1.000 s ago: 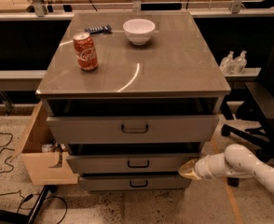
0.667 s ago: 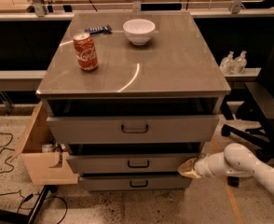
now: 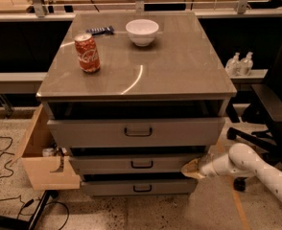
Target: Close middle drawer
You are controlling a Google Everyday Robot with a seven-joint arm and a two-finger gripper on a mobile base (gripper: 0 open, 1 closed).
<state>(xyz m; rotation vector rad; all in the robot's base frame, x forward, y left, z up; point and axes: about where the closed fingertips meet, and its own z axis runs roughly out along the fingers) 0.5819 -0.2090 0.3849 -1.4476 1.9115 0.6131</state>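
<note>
In a dim lab, a grey cabinet top [image 3: 179, 66] holds a cola can [image 3: 87, 52] and a white bowl [image 3: 142, 31]. Below, the middle drawer [image 3: 131, 163] juts slightly out. The gripper [image 3: 193, 168], closed, meets its front's right end. Push squarely inward, lest the drawer rack.

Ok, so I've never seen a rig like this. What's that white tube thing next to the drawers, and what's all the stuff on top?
There is one picture, from a single camera looking down at the front of a grey drawer cabinet. The white tube is a robot arm reaching in from the lower right. Its tan tip is the gripper, placed at the right end of the middle drawer, which it is meant to push shut. It does not seem to be carrying anything. On the cabinet's top stand a Coca-Cola can and a white bowl, with a dark blue wrapper between them at the back. An open cardboard box sits on the floor at the left.
</note>
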